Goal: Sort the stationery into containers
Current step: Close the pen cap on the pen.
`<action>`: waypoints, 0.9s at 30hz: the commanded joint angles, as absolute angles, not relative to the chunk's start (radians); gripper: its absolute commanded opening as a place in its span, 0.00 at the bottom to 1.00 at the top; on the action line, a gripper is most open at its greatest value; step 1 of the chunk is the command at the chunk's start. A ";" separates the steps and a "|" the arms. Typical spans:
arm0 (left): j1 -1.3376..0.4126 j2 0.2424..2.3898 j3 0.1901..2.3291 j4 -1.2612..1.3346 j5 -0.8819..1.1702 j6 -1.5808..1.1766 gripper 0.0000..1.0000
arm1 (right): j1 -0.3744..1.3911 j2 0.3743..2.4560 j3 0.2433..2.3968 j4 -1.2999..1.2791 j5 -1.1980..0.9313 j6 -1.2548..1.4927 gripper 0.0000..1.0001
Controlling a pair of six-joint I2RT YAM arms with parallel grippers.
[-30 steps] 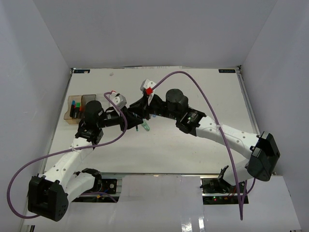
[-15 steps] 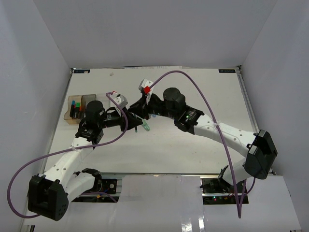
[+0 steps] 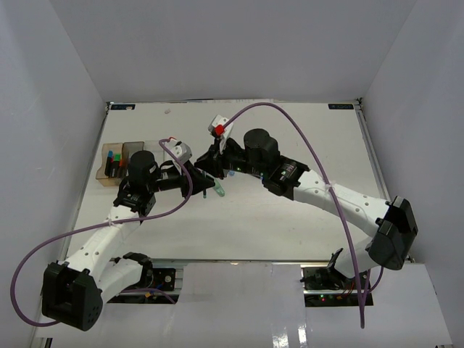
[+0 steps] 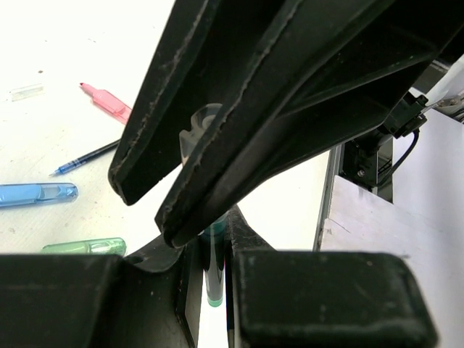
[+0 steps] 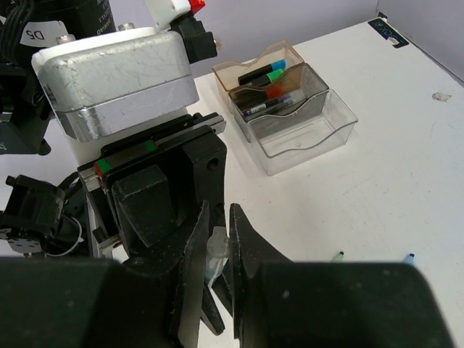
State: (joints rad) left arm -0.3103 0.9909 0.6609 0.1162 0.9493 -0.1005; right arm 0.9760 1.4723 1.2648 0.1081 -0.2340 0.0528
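Left wrist view: a blue pen (image 4: 36, 193) is cut by the left edge, a green pen (image 4: 83, 246) runs behind the blurred finger (image 4: 65, 297) below. From above, the left arm (image 3: 138, 177) hides part of the containers (image 3: 103, 176).

We look down from above and behind the arm bases (image 3: 109, 279) over the whole white table (image 3: 254, 225); the left wrist view faces rightward, pressed close to the thin green clear-capped pen (image 4: 212, 272); the right wrist view shares that pen, facing the three tinted transparent plastic boxes (image 5: 304, 134), shared with overhead.
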 commanded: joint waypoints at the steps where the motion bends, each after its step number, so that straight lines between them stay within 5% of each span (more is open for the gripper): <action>1: -0.284 0.951 0.750 0.377 0.914 -0.115 0.00 | 0.985 1.508 1.196 -0.350 -0.247 0.051 0.16; 5: -0.288 0.957 0.750 0.368 0.913 -0.106 0.00 | 0.985 1.503 1.224 -0.342 -0.236 0.058 0.18; 12: -0.307 0.974 0.752 0.357 0.911 -0.100 0.00 | 0.986 1.506 1.276 -0.337 -0.213 0.072 0.36; 27: -0.313 1.009 0.773 0.319 0.854 -0.112 0.00 | 0.986 1.417 1.289 -0.305 -0.233 0.092 0.52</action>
